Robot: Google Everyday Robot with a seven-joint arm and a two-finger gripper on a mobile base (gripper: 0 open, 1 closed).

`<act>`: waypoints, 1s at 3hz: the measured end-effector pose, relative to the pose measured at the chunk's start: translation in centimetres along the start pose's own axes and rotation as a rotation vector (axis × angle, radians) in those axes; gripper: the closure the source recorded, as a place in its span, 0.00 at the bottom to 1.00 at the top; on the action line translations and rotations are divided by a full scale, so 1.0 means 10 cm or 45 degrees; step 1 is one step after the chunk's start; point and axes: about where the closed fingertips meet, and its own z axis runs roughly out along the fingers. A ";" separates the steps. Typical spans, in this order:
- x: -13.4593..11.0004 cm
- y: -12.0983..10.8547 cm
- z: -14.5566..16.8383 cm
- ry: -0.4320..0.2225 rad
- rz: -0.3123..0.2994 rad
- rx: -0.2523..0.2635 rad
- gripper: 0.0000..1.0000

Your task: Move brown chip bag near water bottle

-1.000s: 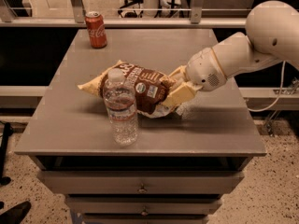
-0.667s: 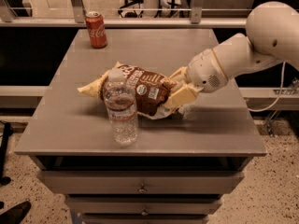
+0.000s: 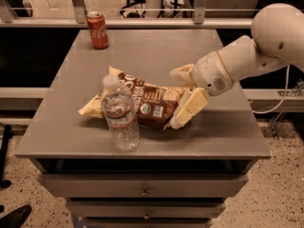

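Observation:
The brown chip bag (image 3: 149, 103) lies flat on the grey table (image 3: 228, 132), its left end right behind the water bottle (image 3: 121, 118). The bottle stands near the table's front edge and touches or overlaps the bag. My gripper (image 3: 175, 99) is at the bag's right end, coming in from the right. Its pale fingers (image 3: 190, 109) are spread apart on either side of the bag's end, one behind it and one in front.
A red soda can (image 3: 98, 30) stands upright at the table's back left corner. The table has drawers (image 3: 145, 191) below its front edge. A railing (image 3: 142, 22) runs behind the table. My arm (image 3: 251, 56) crosses the table's right side.
The bag's left end has dropped towards the front and now lies flat by the bottle. The gripper's front finger has moved away from the other. The bottle has tipped slightly left and the can has not moved.

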 end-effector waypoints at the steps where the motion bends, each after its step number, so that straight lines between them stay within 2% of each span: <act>1: 0.02 0.00 -0.01 0.005 0.004 0.002 0.00; 3: 0.32 -0.29 -0.88 0.083 -0.016 0.245 0.00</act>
